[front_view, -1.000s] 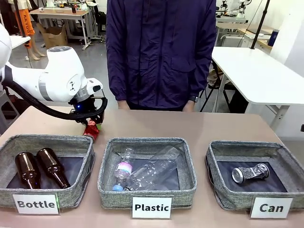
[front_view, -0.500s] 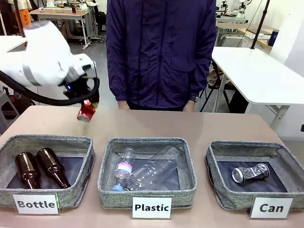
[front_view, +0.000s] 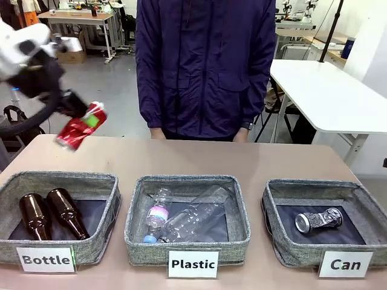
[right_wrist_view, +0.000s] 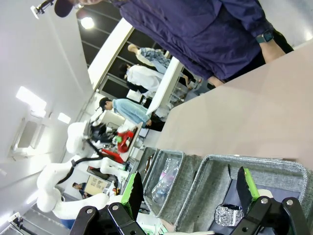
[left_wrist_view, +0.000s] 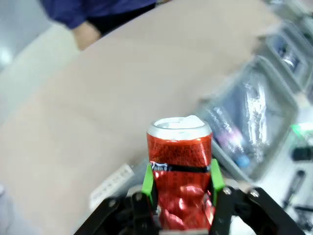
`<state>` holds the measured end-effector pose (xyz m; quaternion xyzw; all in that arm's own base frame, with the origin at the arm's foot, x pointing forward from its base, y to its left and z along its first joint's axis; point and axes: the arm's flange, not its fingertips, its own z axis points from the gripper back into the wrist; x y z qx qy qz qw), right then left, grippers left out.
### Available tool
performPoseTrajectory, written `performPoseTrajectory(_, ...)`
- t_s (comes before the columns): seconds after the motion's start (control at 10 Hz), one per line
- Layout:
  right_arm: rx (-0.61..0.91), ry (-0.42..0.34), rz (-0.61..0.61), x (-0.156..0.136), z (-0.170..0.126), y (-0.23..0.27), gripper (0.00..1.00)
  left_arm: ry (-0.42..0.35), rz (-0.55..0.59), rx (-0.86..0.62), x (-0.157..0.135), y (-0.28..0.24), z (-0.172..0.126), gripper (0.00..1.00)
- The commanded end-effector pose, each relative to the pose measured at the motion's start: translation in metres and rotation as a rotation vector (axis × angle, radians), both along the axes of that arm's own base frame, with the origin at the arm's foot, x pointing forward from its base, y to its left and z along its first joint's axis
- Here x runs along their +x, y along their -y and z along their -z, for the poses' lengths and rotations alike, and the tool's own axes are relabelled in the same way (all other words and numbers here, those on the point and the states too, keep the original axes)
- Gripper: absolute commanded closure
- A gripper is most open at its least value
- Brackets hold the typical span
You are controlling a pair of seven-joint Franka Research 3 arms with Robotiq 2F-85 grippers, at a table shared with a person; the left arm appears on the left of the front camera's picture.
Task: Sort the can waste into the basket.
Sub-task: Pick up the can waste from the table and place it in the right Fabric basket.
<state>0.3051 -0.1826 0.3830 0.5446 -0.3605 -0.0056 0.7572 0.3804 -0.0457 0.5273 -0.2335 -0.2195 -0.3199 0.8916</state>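
My left gripper (front_view: 85,116) hangs high over the table's far left corner, shut on the crushed red can (front_view: 78,127), which is tilted with its silver end pointing down-left. In the left wrist view the red can (left_wrist_view: 180,169) stands between the green pads (left_wrist_view: 148,182) of my left gripper (left_wrist_view: 181,182), above bare tabletop. The silver can (front_view: 318,220) lies in the grey "Can" basket (front_view: 295,254) at the front right. My right gripper (right_wrist_view: 190,192) is open and holds nothing, off to the right of that basket (right_wrist_view: 254,161).
The "Bottle" basket (front_view: 97,249) at front left holds two brown bottles (front_view: 50,212). The "Plastic" basket (front_view: 138,248) in the middle holds clear bottles (front_view: 187,219). A person in a dark jacket (front_view: 205,66) stands at the far edge. The tabletop (front_view: 199,158) behind the baskets is bare.
My left gripper has risen and swung left with the red can, from just above the table by the Bottle basket to high at the far left; the can is now tilted.
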Motion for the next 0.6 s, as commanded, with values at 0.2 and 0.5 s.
performPoseTrajectory(0.2, 0.018, -0.004, 0.007, 0.001, -0.006, -0.001, 0.0, 0.249, 0.416, 0.02, -0.122, -0.023, 0.014, 1.0)
performPoseTrajectory(0.5, 0.018, -0.004, 0.007, 0.001, -0.006, -0.001, 0.0, 0.353, 0.482, -0.007, -0.139, -0.018, 0.023, 1.0)
